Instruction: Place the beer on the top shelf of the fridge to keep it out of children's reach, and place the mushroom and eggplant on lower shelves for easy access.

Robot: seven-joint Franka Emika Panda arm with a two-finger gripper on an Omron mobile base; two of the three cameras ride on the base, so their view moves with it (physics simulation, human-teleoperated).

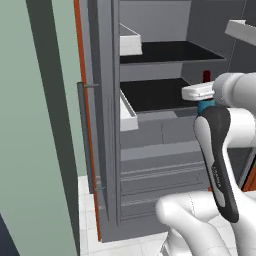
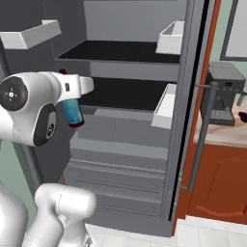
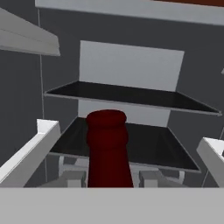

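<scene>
The gripper point(image 2: 72, 99) is closed on the beer point(image 2: 73, 112), holding it upright in front of the open fridge point(image 1: 150, 165). In the right base view the teal label and dark base of the bottle hang below the white hand, and a bit of reddish neck shows above it. In the left base view the label peeks out beside the arm at point(image 1: 205, 106), with the red cap above it. In the hand view the dark red neck and cap point(image 3: 107, 144) rise between the 2 fingers point(image 3: 72, 178), which sit close against either side of the bottle.

The bottle is level with the lower shelf point(image 1: 155, 95) and in front of its front edge, not resting on it. Below that shelf lie the grey drawers point(image 1: 160, 180).

Higher and further back is the top shelf point(image 1: 170, 51), a dark slab across the fridge's width. White bins point(image 2: 170, 38) hang on the open doors at either side.

Past the right door, a coffee machine point(image 2: 223, 94) stands on a counter point(image 2: 226, 135) over orange cabinets.
</scene>
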